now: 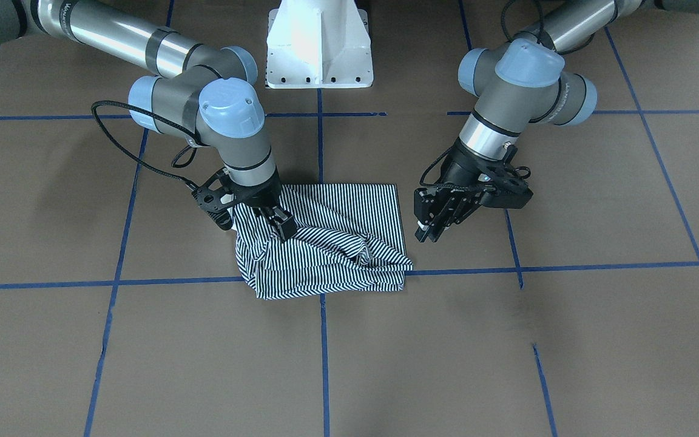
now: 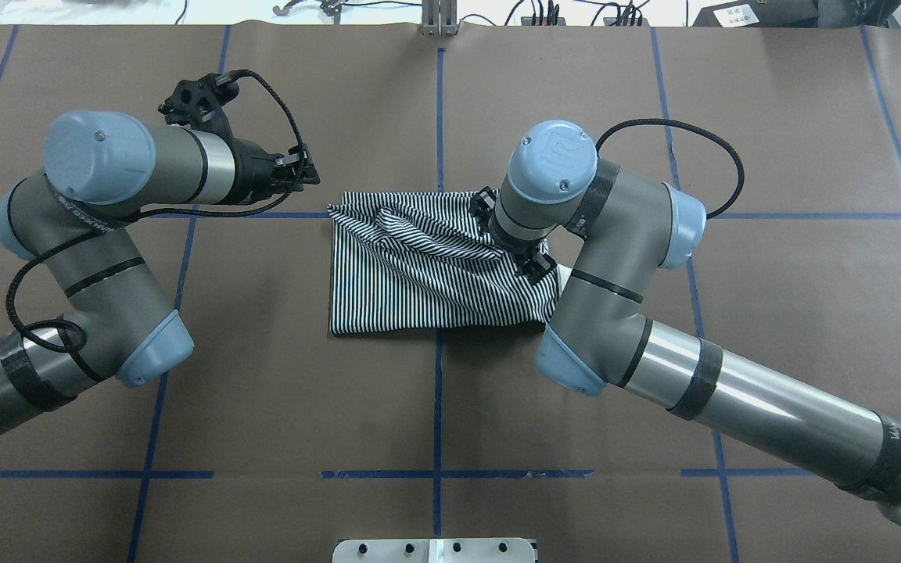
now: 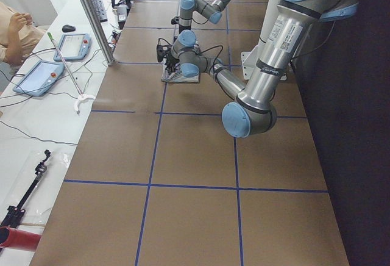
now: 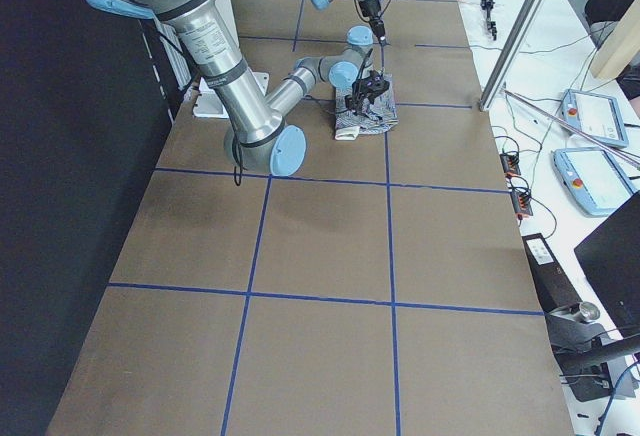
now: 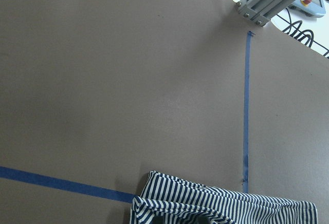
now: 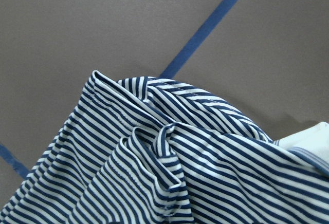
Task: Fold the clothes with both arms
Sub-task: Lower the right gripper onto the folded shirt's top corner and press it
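Observation:
The striped polo shirt (image 1: 331, 255) (image 2: 419, 266) lies bunched in a rough rectangle at the table's middle, with loose folds across its top. My right gripper (image 1: 283, 229) (image 2: 533, 266) is open over a fold near the shirt's edge on the robot's right and does not hold the cloth yet. The right wrist view shows crumpled stripes (image 6: 154, 172) and a bit of cream collar (image 6: 308, 139). My left gripper (image 1: 428, 233) (image 2: 311, 168) hangs just off the shirt's far corner on the robot's left. It looks open, touches no cloth and holds nothing. The left wrist view catches only the shirt's edge (image 5: 216, 206).
Blue tape lines (image 2: 439, 117) cross the brown table cover. The white pedestal base (image 1: 319, 48) stands at the robot's side. A bench beyond the far edge holds tablets (image 3: 42, 74) and cables, beside a metal post (image 3: 91, 16) and a seated person (image 3: 12, 28).

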Robot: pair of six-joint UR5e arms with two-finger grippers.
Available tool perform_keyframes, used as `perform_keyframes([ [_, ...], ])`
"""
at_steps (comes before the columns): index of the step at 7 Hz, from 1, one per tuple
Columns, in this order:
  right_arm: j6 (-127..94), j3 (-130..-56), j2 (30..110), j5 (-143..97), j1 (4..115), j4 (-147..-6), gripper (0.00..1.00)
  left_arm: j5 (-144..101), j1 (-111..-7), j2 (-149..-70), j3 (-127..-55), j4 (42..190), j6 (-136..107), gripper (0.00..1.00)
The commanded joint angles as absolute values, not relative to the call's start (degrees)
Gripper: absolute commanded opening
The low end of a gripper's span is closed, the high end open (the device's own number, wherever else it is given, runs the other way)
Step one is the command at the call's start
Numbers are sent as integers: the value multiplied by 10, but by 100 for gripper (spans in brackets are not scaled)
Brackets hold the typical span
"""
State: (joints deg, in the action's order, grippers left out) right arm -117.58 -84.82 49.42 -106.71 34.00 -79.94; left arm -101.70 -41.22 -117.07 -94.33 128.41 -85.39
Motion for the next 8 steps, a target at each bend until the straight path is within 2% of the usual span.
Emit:
perform_keyframes([
  [1,-1198,-842,490,-1060,339,-797,81,-1017,-412,-1171,-944,1284,-854,35],
  [5,-1208,-831,489,-1029,339,-792,79,-1017,-413,-1171,-945,1284,-854,36],
  [8,-1211,-809,484,-1028,339,-763,73,-1017,-413,-1170,-945,1284,-854,36],
])
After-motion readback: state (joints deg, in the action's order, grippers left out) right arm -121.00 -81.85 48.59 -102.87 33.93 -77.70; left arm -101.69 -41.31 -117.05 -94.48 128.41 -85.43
